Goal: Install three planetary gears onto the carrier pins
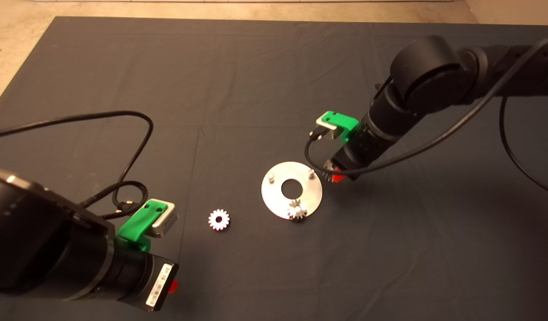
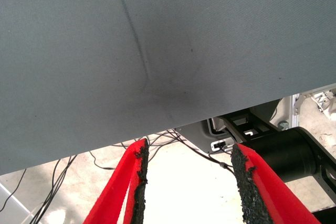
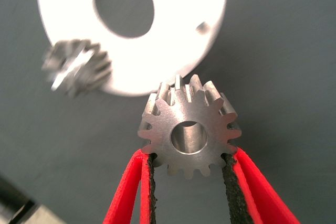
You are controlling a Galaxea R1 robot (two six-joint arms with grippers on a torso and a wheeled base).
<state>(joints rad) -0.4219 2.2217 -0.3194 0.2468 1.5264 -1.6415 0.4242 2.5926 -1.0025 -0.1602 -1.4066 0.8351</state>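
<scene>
The shiny carrier disc [image 1: 274, 196] lies at mid-mat with two bare carrier pins [image 1: 270, 177] [image 1: 310, 171] upright on it. One planetary gear [image 1: 297, 209] sits on the disc's near pin. A second gear [image 1: 219, 219] lies loose on the mat left of the disc. My right gripper [image 1: 335, 174] hovers just beyond the disc's right edge, shut on the third gear [image 3: 189, 132], which the red fingers [image 3: 239, 182] hold by its teeth. The right wrist view also shows the disc [image 3: 173, 61] and the seated gear [image 3: 79, 66]. My left gripper [image 2: 189, 182] waits open and empty at the lower left.
The dark mat [image 1: 238, 89] covers the table, with a crease running down its middle. Black cables [image 1: 135, 147] [image 1: 434, 138] loop over the mat by the left arm and hang from the right arm. The left wrist view shows the mat's edge, floor cables and a robot base [image 2: 283, 150].
</scene>
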